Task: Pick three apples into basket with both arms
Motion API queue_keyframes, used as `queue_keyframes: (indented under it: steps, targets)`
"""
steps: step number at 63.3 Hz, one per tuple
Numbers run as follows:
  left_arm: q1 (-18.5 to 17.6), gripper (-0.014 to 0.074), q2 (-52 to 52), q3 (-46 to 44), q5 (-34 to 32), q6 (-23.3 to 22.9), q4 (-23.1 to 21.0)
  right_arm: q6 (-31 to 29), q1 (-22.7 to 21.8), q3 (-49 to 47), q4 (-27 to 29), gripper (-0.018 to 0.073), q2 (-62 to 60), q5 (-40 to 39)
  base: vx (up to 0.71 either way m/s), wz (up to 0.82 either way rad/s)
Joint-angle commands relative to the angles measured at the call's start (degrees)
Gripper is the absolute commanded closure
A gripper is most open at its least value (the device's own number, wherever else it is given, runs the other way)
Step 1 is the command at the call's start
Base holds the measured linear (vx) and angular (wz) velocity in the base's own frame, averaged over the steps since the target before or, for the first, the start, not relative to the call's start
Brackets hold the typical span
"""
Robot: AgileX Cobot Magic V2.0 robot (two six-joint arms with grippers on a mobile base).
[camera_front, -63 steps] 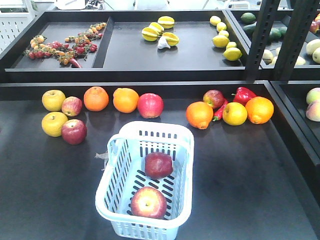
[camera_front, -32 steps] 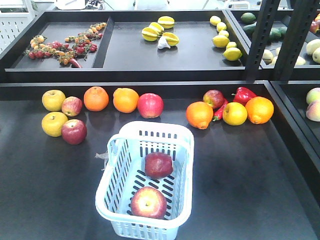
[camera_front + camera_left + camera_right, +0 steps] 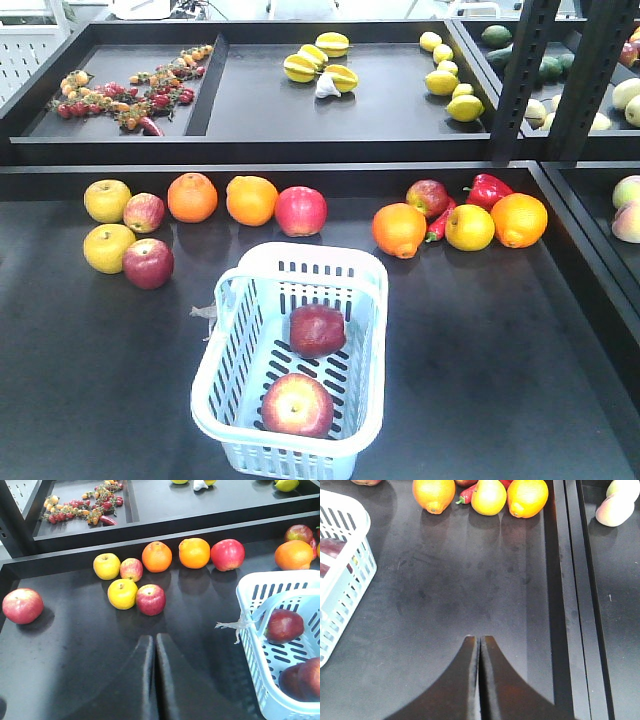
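Where the bench (image 3: 90, 380) nears its front edge stands the basket (image 3: 365, 300), its front rim in full view, holding three apples: two dark apples (image 3: 317, 331), blushed apple (image 3: 297, 405). Along the back edge lie more apples, including a red apple (image 3: 301, 211), among oranges (image 3: 192, 197). Left gripper (image 3: 154, 645) and right gripper (image 3: 480, 645): fingers pressed together, holding nothing; arms unseen in the front view.
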Motion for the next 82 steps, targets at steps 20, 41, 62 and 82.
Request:
queue_keyframes:
  steps: [20,41,62,82]
  targets:
    - [-0.1,0.0603,0.1,-1.5,-3.1,-0.4,1.3,-0.2,-0.5,-1.5,-0.9,0.0568,-0.2,-3.0,0.00,0.00]
    - [-0.1,0.0603,-1.6,0.5,-6.6,-0.4,1.4,-0.2,-0.5,-1.5,-0.9,0.0568,-0.2,-3.0,0.00,0.00]
    - [8.8,0.0603,-11.0,21.4,-39.3,0.0,-5.2,-0.2,-0.5,-1.5,-0.9,0.0568,-0.2,-2.9,0.00,0.00]
    - [21.3,0.0603,-20.5,37.3,-51.8,17.5,-24.8,-0.2,-0.5,-1.5,-0.9,0.0568,-0.2,-2.9,0.00,0.00]
